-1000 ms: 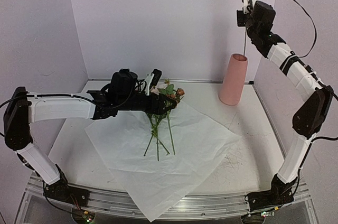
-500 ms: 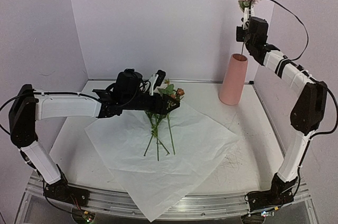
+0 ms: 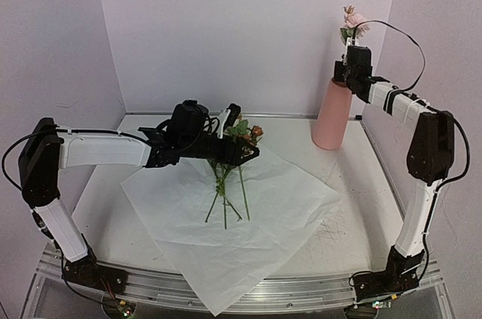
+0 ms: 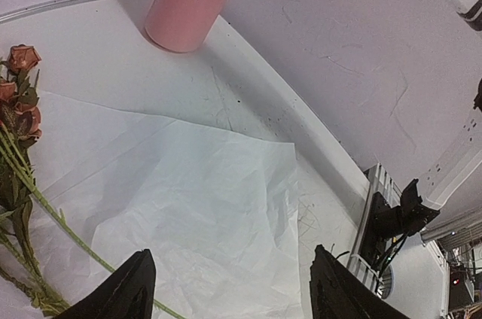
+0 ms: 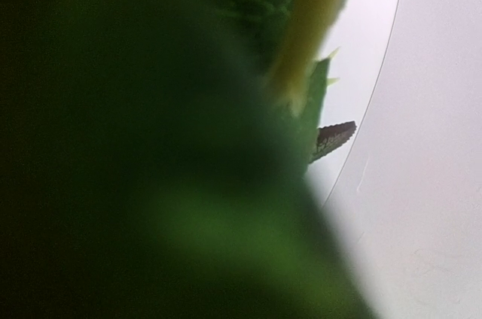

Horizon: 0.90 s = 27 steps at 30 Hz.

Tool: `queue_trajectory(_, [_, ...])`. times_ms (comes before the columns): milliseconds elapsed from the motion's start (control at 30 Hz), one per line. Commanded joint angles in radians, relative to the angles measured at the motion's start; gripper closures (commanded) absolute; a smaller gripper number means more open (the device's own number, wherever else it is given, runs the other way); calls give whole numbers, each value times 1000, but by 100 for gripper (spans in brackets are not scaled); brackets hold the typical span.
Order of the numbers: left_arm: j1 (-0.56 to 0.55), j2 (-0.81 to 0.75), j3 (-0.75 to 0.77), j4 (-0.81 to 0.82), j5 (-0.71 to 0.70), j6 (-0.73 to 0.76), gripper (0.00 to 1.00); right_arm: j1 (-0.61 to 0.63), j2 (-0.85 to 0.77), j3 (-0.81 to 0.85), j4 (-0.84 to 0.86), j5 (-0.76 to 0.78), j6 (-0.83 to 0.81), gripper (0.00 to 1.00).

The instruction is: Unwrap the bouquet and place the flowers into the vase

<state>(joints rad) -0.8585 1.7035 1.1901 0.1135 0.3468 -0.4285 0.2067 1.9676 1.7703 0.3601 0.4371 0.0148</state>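
The bouquet lies unwrapped: several flowers point(image 3: 239, 138) with thin green stems rest on the spread white paper point(image 3: 248, 236). My left gripper point(image 3: 235, 137) hovers just over their heads, open and holding nothing. In the left wrist view its gripper point(image 4: 237, 293) spans bare paper point(image 4: 203, 206), with brownish roses point(image 4: 19, 101) at the left edge. The salmon-pink vase point(image 3: 332, 113) stands at the back right, its base in the left wrist view point(image 4: 192, 3). My right gripper point(image 3: 349, 59) is right above the vase mouth, shut on the stem of a pink rose point(image 3: 354, 21). Blurred green leaf point(image 5: 151, 183) fills the right wrist view.
The paper's right corner point(image 3: 335, 197) reaches near the vase side of the white table point(image 3: 361, 221). Purple walls close in the back and both sides. The right arm's forearm point(image 3: 399, 104) slants down beside the vase. A metal rail point(image 3: 301, 289) runs along the near edge.
The right gripper has come down with the pink rose from near the top of the view to just over the vase mouth. The left arm has edged right over the flowers.
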Motion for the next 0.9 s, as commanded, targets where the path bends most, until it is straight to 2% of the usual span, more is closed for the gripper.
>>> queue_trajectory(0, [-2, 18, 55, 23, 28, -13, 28, -20, -2, 59, -27, -12, 94, 91])
queue_trajectory(67, [-3, 22, 60, 23, 34, -16, 28, -22, -4, 61, -34, -18, 101, 90])
queue_trajectory(133, [-2, 25, 62, 22, 39, -17, 29, -29, -2, 69, -50, -17, 114, 83])
queue_trajectory(200, [-2, 27, 62, 22, 42, -18, 29, -39, -1, 83, -75, -23, 133, 62])
queue_trajectory(267, [-2, 26, 61, 21, 44, -19, 29, -45, -6, 93, -92, -34, 144, 48])
queue_trajectory(300, [-2, 26, 60, 20, 44, -19, 29, -48, -12, 95, -96, -36, 145, 44])
queue_trajectory(667, [-2, 26, 53, 20, 51, -26, 29, -48, -106, 64, -120, -31, 148, 34])
queue_trajectory(867, [-2, 25, 48, 20, 54, -29, 29, -47, -206, -33, -122, -113, 144, 16])
